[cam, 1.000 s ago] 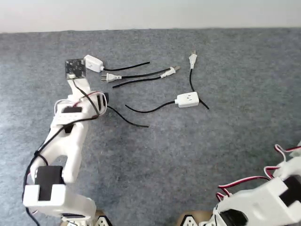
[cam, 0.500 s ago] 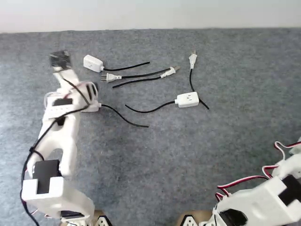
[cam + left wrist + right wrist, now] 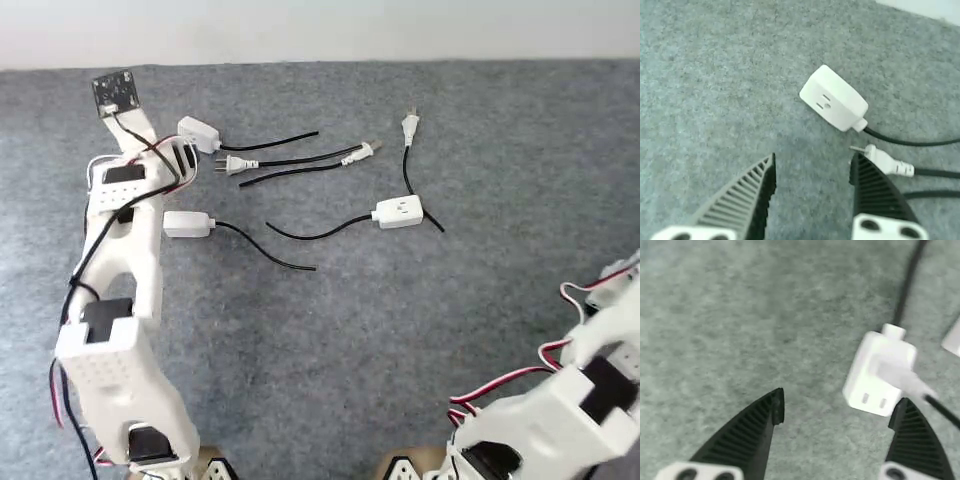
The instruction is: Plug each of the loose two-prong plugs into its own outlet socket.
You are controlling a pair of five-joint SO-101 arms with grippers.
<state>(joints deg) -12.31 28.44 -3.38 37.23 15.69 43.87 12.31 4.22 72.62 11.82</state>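
Aiming your left end effector (image 3: 813, 162), jaws spread and empty, centre it on the body of the small white two-prong plug (image 3: 883, 161), clear of the prongs; it lies just beside the white boxy outlet socket (image 3: 833, 104), far left.

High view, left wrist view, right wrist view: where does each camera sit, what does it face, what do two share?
High view: fixed overhead, looking down on the table; left arm and right arm show.
Left wrist view: on the wrist, facing a socket and plug; open left gripper shows.
Right wrist view: facing a second socket; open right gripper shows.
Shared: high and left wrist views show that socket.
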